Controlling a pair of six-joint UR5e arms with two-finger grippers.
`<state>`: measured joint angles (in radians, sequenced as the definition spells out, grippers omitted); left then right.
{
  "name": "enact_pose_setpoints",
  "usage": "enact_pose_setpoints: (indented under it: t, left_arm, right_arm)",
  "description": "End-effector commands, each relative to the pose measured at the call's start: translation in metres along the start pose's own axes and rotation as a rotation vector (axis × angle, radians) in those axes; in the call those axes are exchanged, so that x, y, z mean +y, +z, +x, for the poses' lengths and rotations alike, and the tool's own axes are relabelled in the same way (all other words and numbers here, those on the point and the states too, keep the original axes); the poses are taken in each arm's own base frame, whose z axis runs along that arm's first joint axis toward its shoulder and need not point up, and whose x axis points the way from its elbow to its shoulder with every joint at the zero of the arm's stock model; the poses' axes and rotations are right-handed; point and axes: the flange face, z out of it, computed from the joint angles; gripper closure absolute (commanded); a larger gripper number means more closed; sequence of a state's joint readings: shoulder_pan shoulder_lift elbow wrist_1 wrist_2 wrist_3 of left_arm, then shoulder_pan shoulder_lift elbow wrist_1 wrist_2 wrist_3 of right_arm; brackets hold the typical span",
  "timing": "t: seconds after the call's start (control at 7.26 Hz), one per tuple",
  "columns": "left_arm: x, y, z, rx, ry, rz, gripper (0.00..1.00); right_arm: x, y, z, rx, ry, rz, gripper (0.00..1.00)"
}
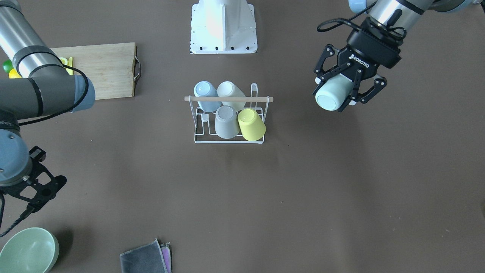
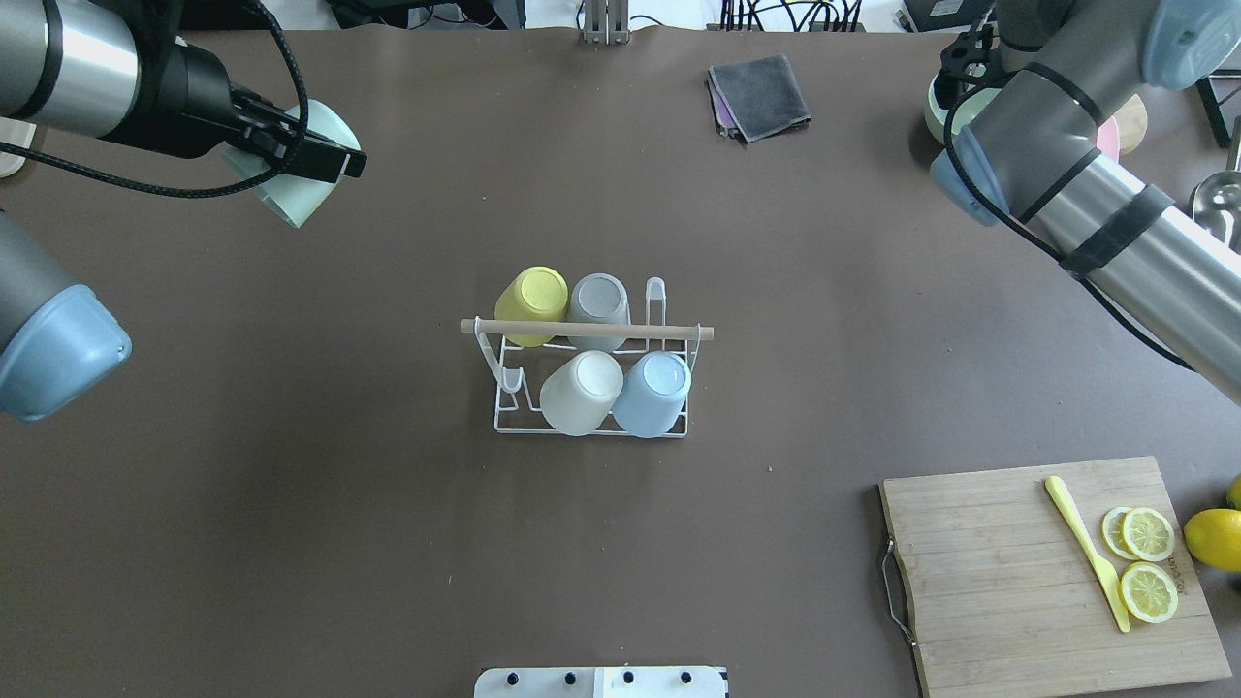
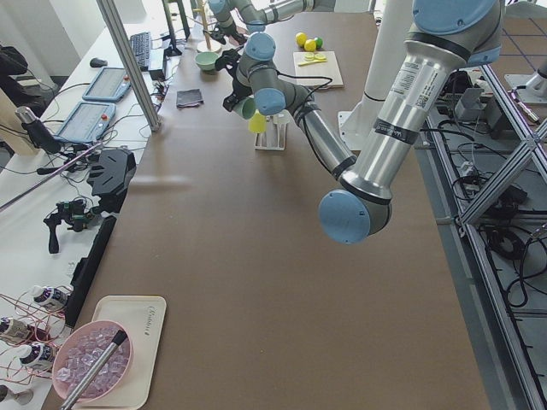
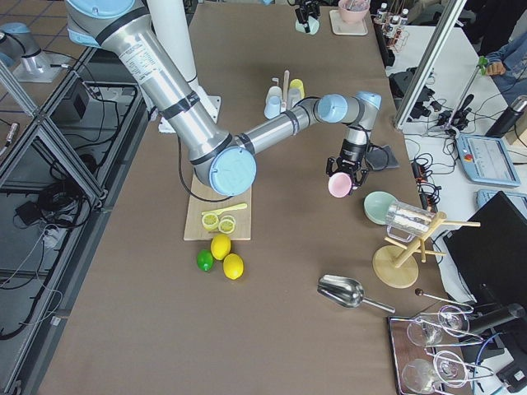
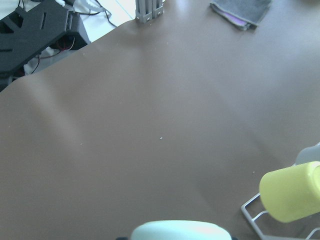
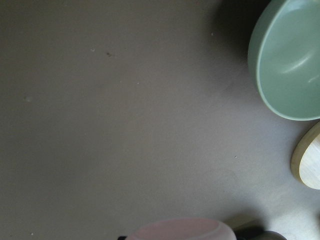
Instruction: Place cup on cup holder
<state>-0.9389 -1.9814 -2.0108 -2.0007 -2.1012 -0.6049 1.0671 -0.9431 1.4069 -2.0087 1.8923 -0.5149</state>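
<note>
The cup holder (image 2: pixel 587 331), a white wire rack with a wooden rod across its top, stands mid-table. Several cups sit upside down on it: yellow, grey, white and blue. My left gripper (image 1: pixel 335 94) is shut on a pale mint cup (image 1: pixel 333 94) and holds it in the air, well to the rack's left in the overhead view (image 2: pixel 302 199). That cup's edge shows at the bottom of the left wrist view (image 5: pixel 180 230). My right gripper (image 4: pixel 342 175) hangs over the table's far right corner, shut on a pink cup (image 4: pixel 338 186) whose rim shows in the right wrist view (image 6: pixel 177 228).
A wooden cutting board (image 2: pixel 1008 582) with lemon slices and a yellow knife lies near the robot's right side, a whole lemon (image 2: pixel 1212 538) beside it. A green bowl (image 1: pixel 28 250) and a folded grey cloth (image 2: pixel 758 92) lie at the far edge. The robot's white base (image 1: pixel 223 26) is behind the rack.
</note>
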Motion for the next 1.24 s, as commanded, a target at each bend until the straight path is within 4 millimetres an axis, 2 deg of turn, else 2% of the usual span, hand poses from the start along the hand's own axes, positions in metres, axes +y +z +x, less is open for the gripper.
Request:
enact_pose_setpoints:
  t: [0.0, 0.28, 0.41, 0.55, 0.69, 0.96, 1.1]
  left_arm:
    - [0.005, -0.004, 0.026, 0.119, 0.010, 0.084, 1.00]
    - [0.012, 0.011, 0.037, 0.187, 0.080, 0.182, 1.00]
    - [0.022, 0.021, 0.038, 0.204, 0.105, 0.251, 1.00]
    - [0.023, 0.029, 0.047, 0.224, 0.125, 0.320, 1.00]
    - [0.022, 0.025, 0.049, 0.221, 0.133, 0.379, 1.00]
    - [0.023, 0.014, 0.049, 0.238, 0.156, 0.479, 1.00]
    - [0.034, 0.026, 0.055, 0.217, 0.143, 0.500, 1.00]
  right_arm:
    - [0.041, -0.018, -0.011, -0.059, 0.030, 0.129, 1.00]
    - [0.067, -0.046, 0.008, -0.194, 0.092, 0.266, 1.00]
    - [0.085, -0.052, 0.020, -0.263, 0.127, 0.326, 1.00]
    - [0.078, -0.042, 0.016, -0.262, 0.114, 0.340, 1.00]
    - [0.080, -0.034, 0.014, -0.294, 0.129, 0.398, 1.00]
    - [0.092, -0.006, 0.011, -0.315, 0.076, 0.501, 1.00]
    - [0.092, -0.004, 0.007, -0.339, 0.047, 0.545, 1.00]
